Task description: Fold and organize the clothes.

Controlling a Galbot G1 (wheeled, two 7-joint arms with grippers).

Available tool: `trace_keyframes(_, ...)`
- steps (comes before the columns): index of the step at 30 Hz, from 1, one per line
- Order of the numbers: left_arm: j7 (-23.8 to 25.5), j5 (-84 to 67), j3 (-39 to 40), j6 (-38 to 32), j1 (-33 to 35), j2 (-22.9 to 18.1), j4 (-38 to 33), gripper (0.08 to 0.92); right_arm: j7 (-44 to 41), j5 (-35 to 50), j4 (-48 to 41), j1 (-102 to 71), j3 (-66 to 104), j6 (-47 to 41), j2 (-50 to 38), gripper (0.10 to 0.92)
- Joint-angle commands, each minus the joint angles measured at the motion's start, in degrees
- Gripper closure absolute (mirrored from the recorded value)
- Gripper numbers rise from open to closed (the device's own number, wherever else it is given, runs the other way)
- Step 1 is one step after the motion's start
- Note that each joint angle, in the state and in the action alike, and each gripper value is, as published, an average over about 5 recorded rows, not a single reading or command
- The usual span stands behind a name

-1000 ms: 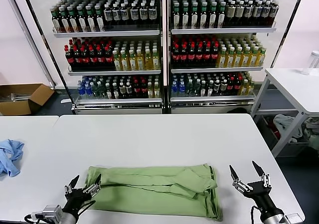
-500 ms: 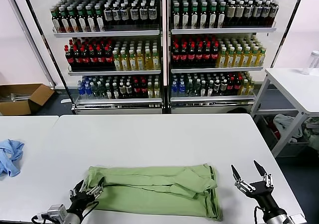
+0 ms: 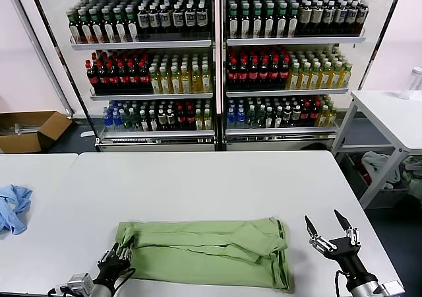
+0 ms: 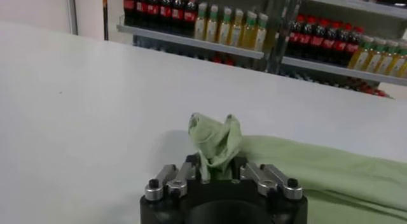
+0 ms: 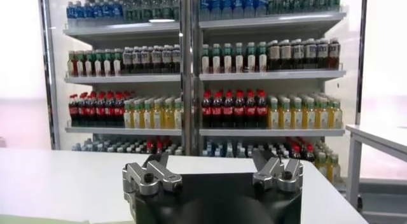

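One corner of the light green soft polo shirt (image 3: 204, 252), lower centre, is pinched in the left gripper (image 3: 119, 256) for folding; the right gripper (image 3: 331, 233), lower right, waits spread wide.

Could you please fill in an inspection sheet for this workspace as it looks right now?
Surface: white table, with a second white table abutting on the robot's left.
Job's things: green shirt lying folded lengthwise near the front edge; its left corner is bunched up.
Clutter: light blue cloth on the neighbouring table.
Grippers: left gripper shut on the green shirt's corner, fabric pinched between its fingers in the left wrist view; right gripper open, beside the shirt's right end, touching nothing.
Cables: dark cable loops by both wrists.
Surroundings: drinks shelves behind, cardboard box on the floor, another white table on the right.
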Motion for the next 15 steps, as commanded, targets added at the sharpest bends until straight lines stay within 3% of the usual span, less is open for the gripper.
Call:
trace_keyframes(1, -5.8, 0.8, -0.8, 0.8, -0.2, 0.6, -3.2, 0.674, 0.3, 0.0, 0.1, 0.6, -0.3, 0.0, 0.0, 0.203)
trace_keyframes(9, -10.3, -2.3, -9.1, 0.9, -1.8, 3.0, -2.2, 0.885, 0.9, -0.3, 0.3, 1.8, -0.9, -0.4, -0.2, 0.203)
trace_keyframes(15, -12.2, -4.6, -24.1, 2.8, -0.7, 6.6, -1.5, 0.902, 0.9, -0.3, 0.8, 2.2, -1.1, -0.8, -0.2, 0.203)
